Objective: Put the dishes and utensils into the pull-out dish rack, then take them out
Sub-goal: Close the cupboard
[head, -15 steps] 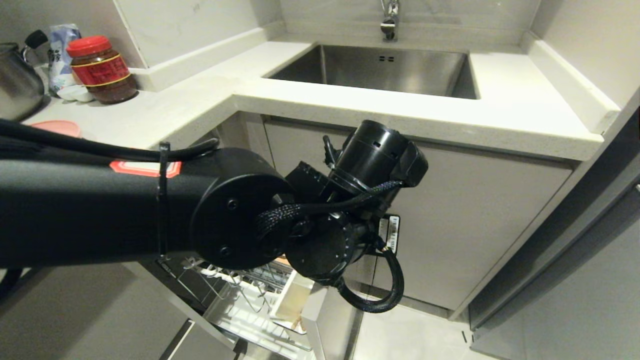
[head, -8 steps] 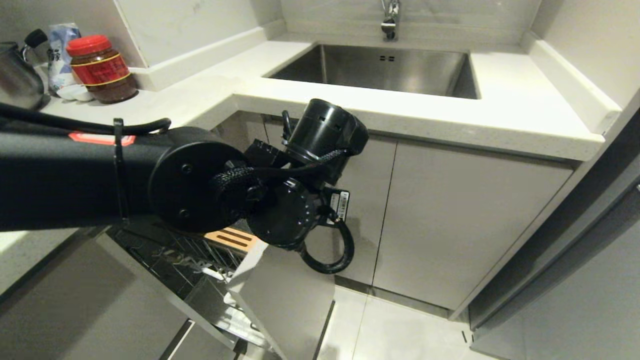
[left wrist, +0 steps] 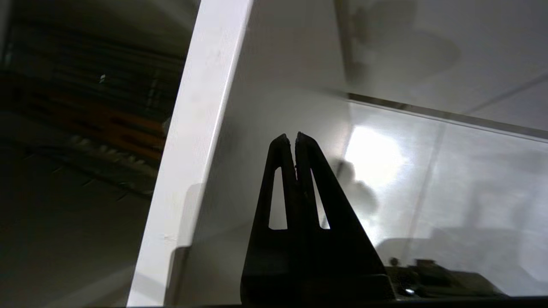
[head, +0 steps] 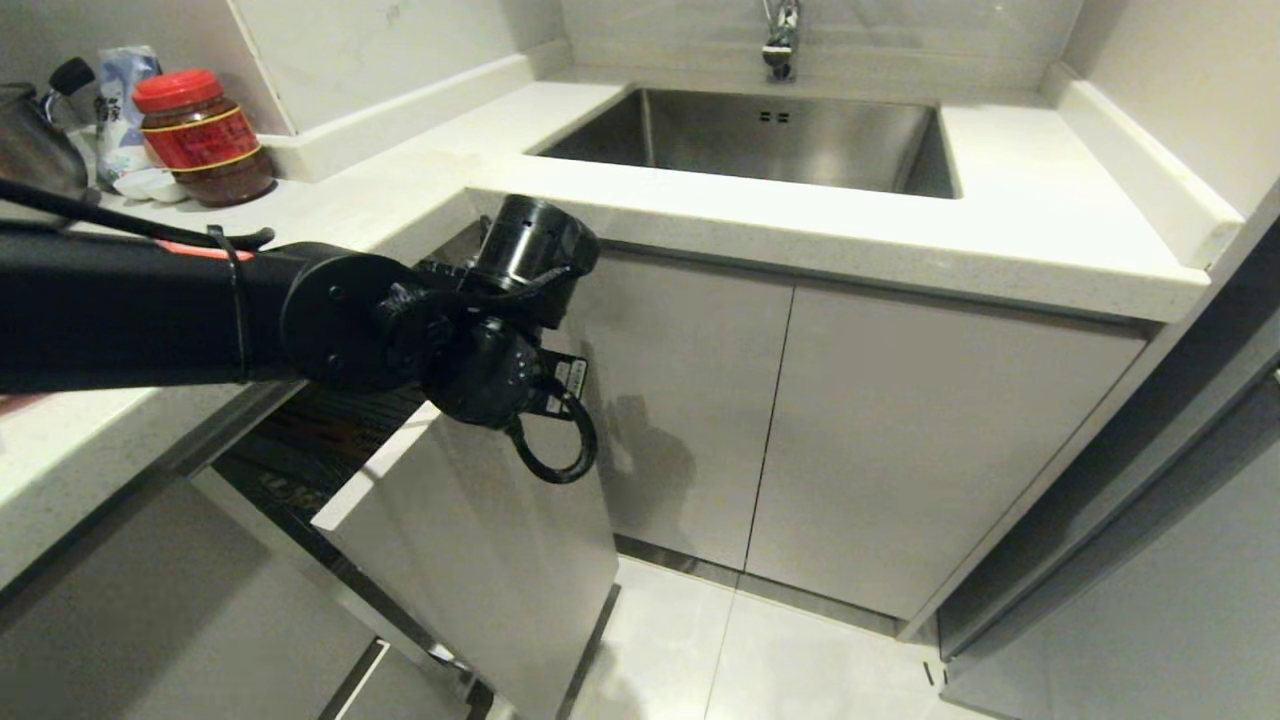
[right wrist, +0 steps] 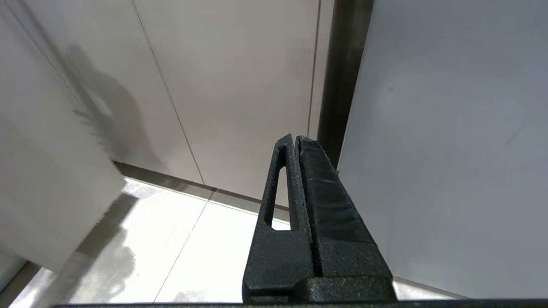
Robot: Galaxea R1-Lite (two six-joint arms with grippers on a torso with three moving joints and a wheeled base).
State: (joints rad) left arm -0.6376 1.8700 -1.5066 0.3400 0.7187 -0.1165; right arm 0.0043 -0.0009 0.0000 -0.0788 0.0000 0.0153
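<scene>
The pull-out dish rack is mostly slid under the counter. Its white front panel (head: 480, 560) stands a short way out at an angle, and only a dark strip of the wire basket (head: 310, 440) shows behind it. In the left wrist view the panel's top edge (left wrist: 192, 128) runs beside the dim wooden strip (left wrist: 124, 132). My left gripper (left wrist: 295, 136) is shut and empty, its tips in front of the panel's outer face; whether they touch it I cannot tell. In the head view my left wrist (head: 480, 350) hides the gripper. My right gripper (right wrist: 295, 137) is shut and held nearly level, well above the floor. Dishes and utensils are hidden.
A steel sink (head: 760, 140) with its faucet (head: 780, 40) is set in the pale counter (head: 1020, 230). A red-lidded jar (head: 200, 140) and a dark kettle (head: 35, 150) stand at the far left. Closed cabinet doors (head: 880, 440) face the tiled floor (head: 760, 660).
The rack has slid back under the counter, so only a dark strip of its basket still shows and its white tray no longer does. My left arm moved left and away with the front panel, gripper still shut.
</scene>
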